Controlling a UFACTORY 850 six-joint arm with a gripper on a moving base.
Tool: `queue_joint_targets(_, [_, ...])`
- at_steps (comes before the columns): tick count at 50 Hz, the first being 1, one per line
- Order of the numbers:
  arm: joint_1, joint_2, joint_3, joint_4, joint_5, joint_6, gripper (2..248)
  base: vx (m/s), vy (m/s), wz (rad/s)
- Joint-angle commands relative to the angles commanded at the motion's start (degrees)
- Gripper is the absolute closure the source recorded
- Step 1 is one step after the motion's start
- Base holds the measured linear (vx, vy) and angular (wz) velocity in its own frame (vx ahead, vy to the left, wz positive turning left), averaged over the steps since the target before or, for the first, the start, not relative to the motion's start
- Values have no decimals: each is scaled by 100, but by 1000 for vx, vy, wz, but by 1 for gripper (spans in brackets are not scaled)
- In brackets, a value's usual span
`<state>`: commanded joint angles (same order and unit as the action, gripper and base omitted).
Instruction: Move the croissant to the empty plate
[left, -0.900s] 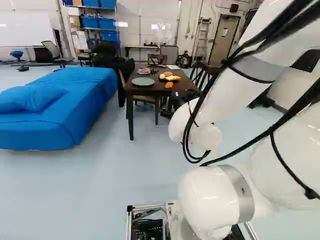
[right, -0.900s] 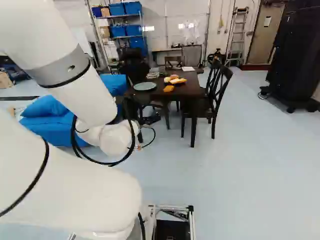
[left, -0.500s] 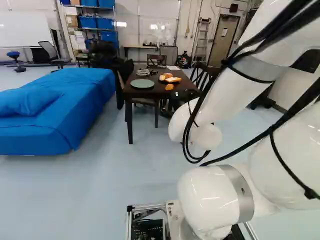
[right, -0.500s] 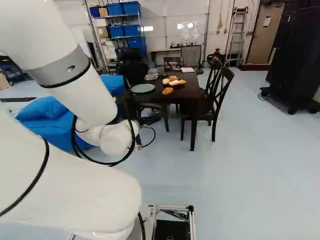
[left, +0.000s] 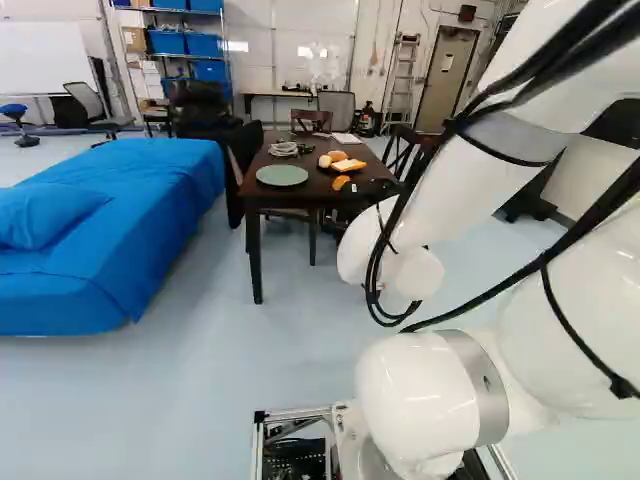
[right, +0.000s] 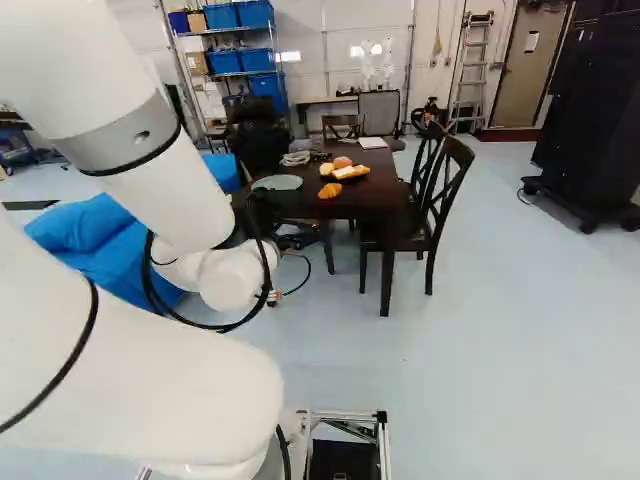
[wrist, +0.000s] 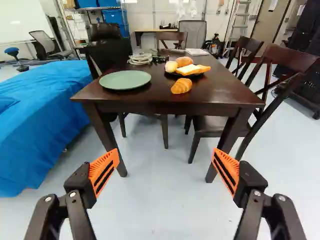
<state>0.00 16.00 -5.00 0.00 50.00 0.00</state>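
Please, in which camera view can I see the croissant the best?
The wrist view: there the croissant appears largest, with nothing before it and its ridges visible. The right base view shows it whole, but small; the left base view also shows it small, perhaps partly covered.

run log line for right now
gripper open, empty | croissant on table | plate empty | croissant not yet moved to plate

On the bench (wrist: 145, 104), foods (wrist: 189, 69) mostly hide the dark plate (wrist: 172, 75) beneath them; some dark items (wrist: 160, 59) are too small to name. The croissant (left: 340, 183) there shows too small in the left base view to make out its ridges. Left of the bench, the blue bed (wrist: 40, 120) runs out of the wrist view; right of it, the arm (left: 430, 205) partly covers a chair (left: 399, 150) in the left base view.
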Motion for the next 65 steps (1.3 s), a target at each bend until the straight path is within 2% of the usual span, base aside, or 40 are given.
queue_joint_targets(65, [0, 0, 0, 0, 0, 0, 3, 0, -2, -26])
